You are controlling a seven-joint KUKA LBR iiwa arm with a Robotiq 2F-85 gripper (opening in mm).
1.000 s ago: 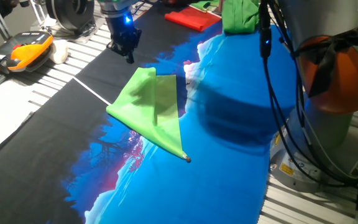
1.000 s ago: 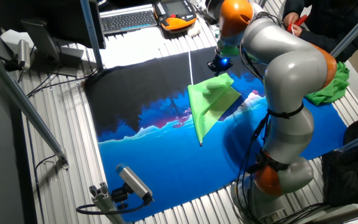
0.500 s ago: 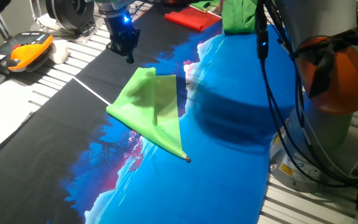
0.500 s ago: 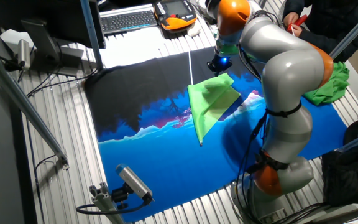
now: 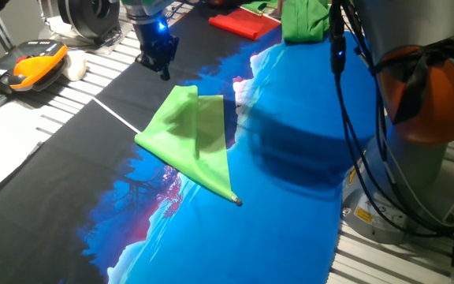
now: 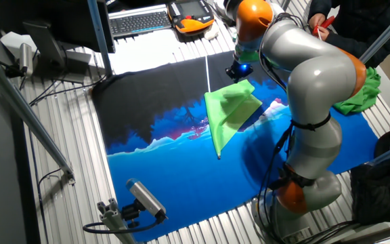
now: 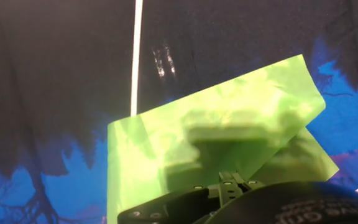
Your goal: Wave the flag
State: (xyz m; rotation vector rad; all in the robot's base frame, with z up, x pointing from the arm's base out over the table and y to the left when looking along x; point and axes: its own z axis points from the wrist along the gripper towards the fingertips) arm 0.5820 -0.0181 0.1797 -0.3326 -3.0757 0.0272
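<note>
Slatted metal worktop [image 6: 66, 196] carries a printed mat [image 5: 290, 205], black at one end and bright blue at the other, and on that mat lies the flag [image 5: 194, 142]. It rests flat with its lime-green cloth partly folded over itself, straddling the line where black print meets blue. Its slim white stick [image 7: 135, 59] runs out from the cloth across the black part, and the tiny gold knob [image 5: 238, 202] sits at the opposite corner on the blue.

Relative to the flag, the gripper [image 5: 159, 61] hangs just beyond the cloth's far edge, above the black print and clear of the fabric, with a blue light on its body. I cannot tell how the jaws stand; nothing is between them. Well beyond the flag, a red folded cloth [image 5: 244, 24] and a bunched darker-green cloth [image 5: 304, 20] lie near the mat's end.
</note>
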